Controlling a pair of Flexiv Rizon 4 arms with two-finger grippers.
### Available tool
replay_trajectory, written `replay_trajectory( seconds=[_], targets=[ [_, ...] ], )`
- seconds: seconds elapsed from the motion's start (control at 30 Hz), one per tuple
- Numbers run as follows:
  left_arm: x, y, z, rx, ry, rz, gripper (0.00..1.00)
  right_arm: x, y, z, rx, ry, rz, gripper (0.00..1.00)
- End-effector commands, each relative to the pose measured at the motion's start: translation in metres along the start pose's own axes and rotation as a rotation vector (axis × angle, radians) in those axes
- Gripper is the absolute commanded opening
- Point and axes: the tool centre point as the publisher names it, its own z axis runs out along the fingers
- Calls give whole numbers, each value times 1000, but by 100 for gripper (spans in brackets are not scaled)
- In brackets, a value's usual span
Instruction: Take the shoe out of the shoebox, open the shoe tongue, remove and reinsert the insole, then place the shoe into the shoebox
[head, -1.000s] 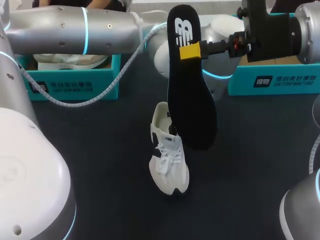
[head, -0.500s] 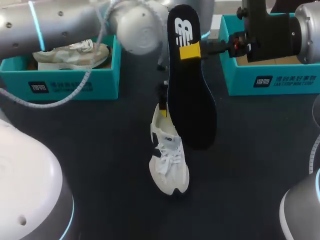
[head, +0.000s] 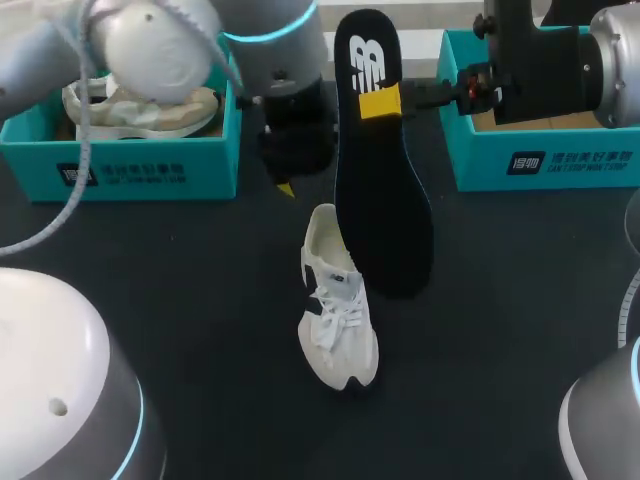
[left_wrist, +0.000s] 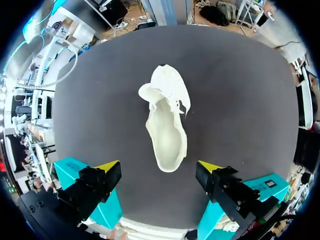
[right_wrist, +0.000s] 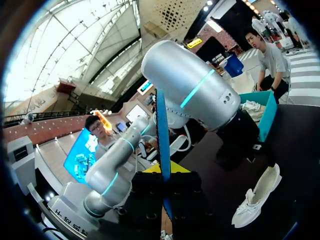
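Right gripper (head: 380, 104) clamped on the insole (head: 385, 200), hung toe-down above the shoe (head: 338, 310); left gripper (left_wrist: 159, 167) spread wide over the shoe's heel. May buckle or snag on the shoe's collar if lowered askew.

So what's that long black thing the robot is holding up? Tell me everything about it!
It's the black foot-shaped insole, long, flat, thin, foam-like, with a white mark near its heel end. The yellow-tipped right gripper pinches that end from both sides, so it hangs upright in the air, toe end down, out of the white lace-up shoe on the dark table. Edge-on, from the right wrist, it shows as a thin blue strip. Nothing but the gripper seems to touch it.
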Motion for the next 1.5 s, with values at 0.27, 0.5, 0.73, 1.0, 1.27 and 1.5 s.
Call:
replay_trajectory(
  seconds=[0.27,0.5,0.73,1.0,1.27,1.5],
  targets=[
    [62,-7,-56,-30,-580,57,100,-1,2,4,1,1,0,0],
    [68,-8,-65,-44,-606,37,100,-1,2,4,1,1,0,0],
    [68,-8,-65,-44,-606,37,100,-1,2,4,1,1,0,0],
    [68,-8,-65,-44,-606,37,100,-1,2,4,1,1,0,0],
    [66,-8,-66,-42,-655,27,100,-1,2,4,1,1,0,0],
    [62,-11,-78,-37,-856,6,100,-29,10,4,-28,55,128,0]
  ],
)
